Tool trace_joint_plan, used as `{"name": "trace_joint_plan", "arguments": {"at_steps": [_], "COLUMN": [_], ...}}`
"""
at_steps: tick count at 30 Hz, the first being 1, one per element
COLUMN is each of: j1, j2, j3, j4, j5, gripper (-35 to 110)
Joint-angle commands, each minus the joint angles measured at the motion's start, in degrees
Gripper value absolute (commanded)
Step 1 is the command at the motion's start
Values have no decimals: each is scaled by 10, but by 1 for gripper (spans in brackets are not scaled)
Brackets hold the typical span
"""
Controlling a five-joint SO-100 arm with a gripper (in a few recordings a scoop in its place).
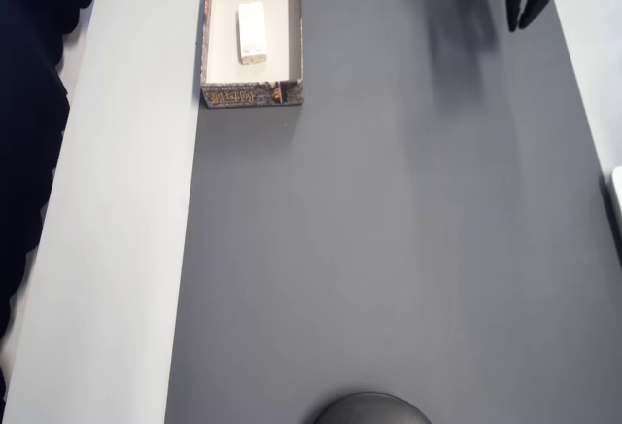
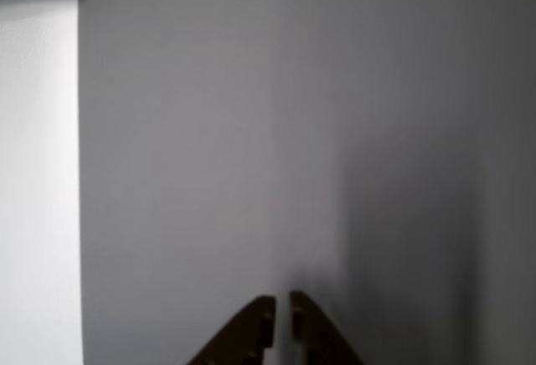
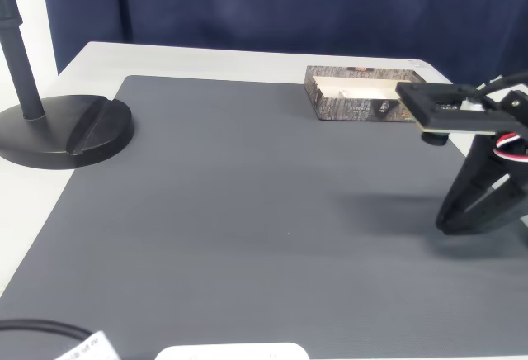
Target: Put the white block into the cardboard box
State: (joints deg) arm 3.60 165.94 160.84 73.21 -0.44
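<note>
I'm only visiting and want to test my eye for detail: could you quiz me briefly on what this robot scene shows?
1. True or false: the white block lies inside the cardboard box.
2. The gripper is: A) holding the block, B) above the box, C) holding nothing, apart from the box.
3. What colour is the mat under the box?

Key: 1 true; 2 C; 3 dark grey.

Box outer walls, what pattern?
Brown-grey printed pattern on the cardboard box, clearest in the overhead view.

Overhead straight down, wrist close above, fixed side-on: all sharing the grey mat.
</note>
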Motion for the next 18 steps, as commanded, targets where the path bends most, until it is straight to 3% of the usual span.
{"name": "trace_joint_plan", "arguments": {"at_steps": [1, 18], "j1": [11, 8], "j2": [40, 187], "j3": [4, 105], "j4": [22, 21], "j5": [9, -14], "gripper": [-2, -2]}}
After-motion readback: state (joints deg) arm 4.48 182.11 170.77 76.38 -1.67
